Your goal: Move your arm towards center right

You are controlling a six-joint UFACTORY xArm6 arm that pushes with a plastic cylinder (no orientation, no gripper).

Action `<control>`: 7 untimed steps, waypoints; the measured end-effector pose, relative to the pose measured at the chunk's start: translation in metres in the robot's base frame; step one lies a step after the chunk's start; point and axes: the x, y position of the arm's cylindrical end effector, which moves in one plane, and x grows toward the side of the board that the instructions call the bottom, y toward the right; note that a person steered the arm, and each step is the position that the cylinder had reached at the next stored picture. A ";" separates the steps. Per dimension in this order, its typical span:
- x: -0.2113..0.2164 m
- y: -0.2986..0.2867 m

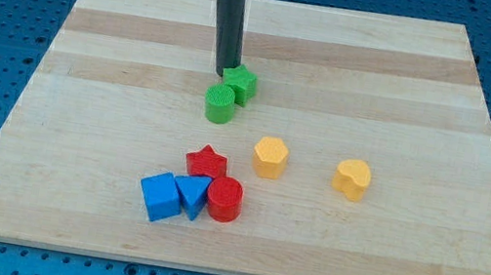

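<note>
The rig is carrying no hand, only a stiff rod whose tip is resting by the green star and green cylinder, light sliders likely, facing open bench rightward.

My tip sits just upper-left of the green star.

You see the rod cut off by the view's top edge. Its tip is partly hidden by the green block in front of it. The blue triangular block is partly covered by its neighbours.
</note>
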 end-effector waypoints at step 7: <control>0.079 0.370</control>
